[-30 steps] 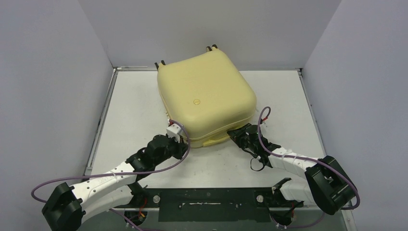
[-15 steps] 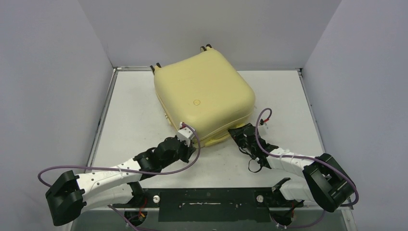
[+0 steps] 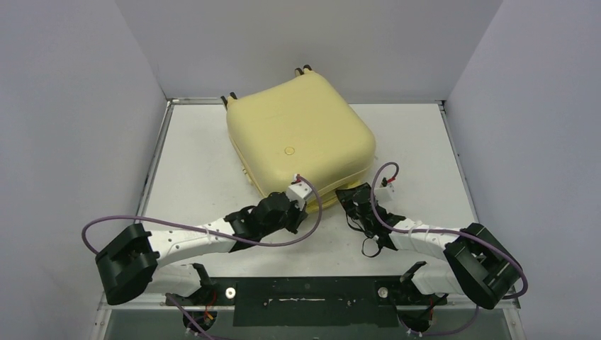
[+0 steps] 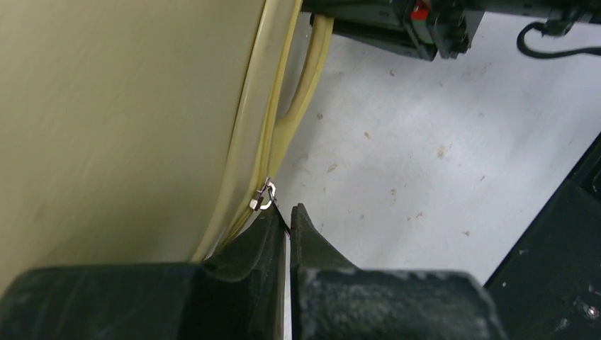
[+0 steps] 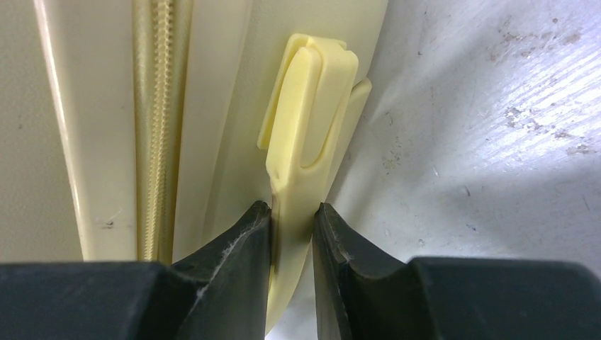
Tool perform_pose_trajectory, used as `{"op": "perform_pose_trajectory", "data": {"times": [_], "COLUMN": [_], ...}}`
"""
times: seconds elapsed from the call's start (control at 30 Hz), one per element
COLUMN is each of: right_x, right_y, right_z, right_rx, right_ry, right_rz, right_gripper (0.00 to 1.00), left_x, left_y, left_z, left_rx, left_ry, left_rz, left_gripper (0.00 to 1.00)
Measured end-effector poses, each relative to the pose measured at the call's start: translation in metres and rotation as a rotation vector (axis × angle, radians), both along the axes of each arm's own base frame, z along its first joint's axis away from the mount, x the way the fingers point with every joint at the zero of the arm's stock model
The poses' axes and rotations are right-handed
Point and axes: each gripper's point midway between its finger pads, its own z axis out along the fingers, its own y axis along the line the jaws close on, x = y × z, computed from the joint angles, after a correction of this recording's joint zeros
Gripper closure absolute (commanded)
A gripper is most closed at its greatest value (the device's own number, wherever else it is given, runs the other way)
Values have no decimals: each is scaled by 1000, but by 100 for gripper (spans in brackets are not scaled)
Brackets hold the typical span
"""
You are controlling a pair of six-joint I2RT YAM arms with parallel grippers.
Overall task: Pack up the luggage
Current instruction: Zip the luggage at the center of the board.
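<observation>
The luggage (image 3: 301,142) is a pale yellow hard-shell suitcase lying flat and closed in the middle of the table, wheels at the far side. My left gripper (image 3: 305,193) is at its near edge. In the left wrist view it (image 4: 285,211) is shut on the thin zipper pull, whose metal ring (image 4: 262,196) shows at the seam beside the shell (image 4: 106,120). My right gripper (image 3: 345,196) is just right of it. In the right wrist view it (image 5: 292,209) is shut on the yellow carry handle (image 5: 308,106), next to the closed zipper (image 5: 159,106).
The white table (image 3: 198,149) is boxed in by grey walls on the left, back and right. A black mounting plate (image 3: 305,294) runs along the near edge. The right arm's black wrist (image 4: 397,21) lies close to my left gripper, by the handle (image 4: 308,78).
My left gripper has slid right along the luggage's near edge, from the near left corner to beside the handle. The luggage shifted slightly left early on. The right gripper stays on the handle.
</observation>
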Motion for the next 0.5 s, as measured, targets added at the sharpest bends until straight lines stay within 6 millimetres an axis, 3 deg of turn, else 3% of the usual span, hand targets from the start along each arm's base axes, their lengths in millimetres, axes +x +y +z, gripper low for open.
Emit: {"op": "perform_pose_trajectory", "data": {"times": [0.2,0.5], "right_x": [9,25], "right_y": [-5,-36], "right_z": [3,4], "right_rx": [-5,-47], "right_ry": [-44,-122], "right_rz": [-72,-254], "right_gripper": [100,100], "left_x": [16,36], "left_y": [-22,-58], "left_z": [0,-1], "left_rx": [40,37], "left_ry": [-20,-41], "left_rz": [-5,-2], "left_gripper": [100,100]}}
